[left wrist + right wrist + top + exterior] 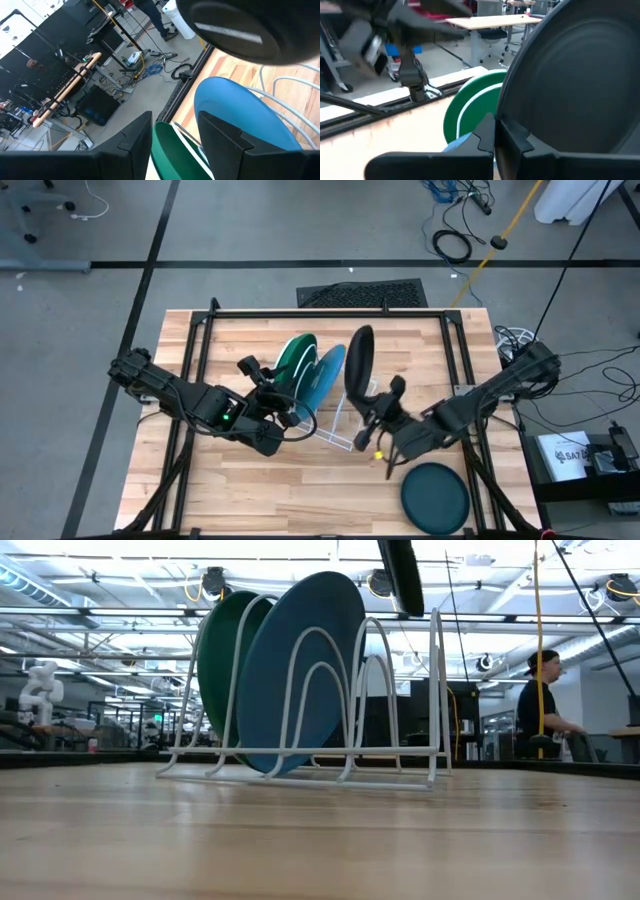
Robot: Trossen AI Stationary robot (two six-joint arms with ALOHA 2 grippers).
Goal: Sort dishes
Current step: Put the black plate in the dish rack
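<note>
Because the white rack (pixel 335 415) keeps plates on edge, the right pincer (pixel 372 432) pinches the black plate (pixel 359 363) upright above a free slot; the left pincer (pixel 282 415), spread, waits beside the green plate (pixel 293 360) and blue plate (pixel 322 375); the teal plate (pixel 435 498) lies on the table (pixel 240 490), near right

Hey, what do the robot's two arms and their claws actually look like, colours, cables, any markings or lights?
Both arms are dark, nearly black, built of jointed segments with thin black cables along them. The left arm shows a small green light near its wrist. The right arm has a small yellow spot near its wrist. The left claw and the right claw each have two flat, angular black fingers. No lettering is legible.
</note>
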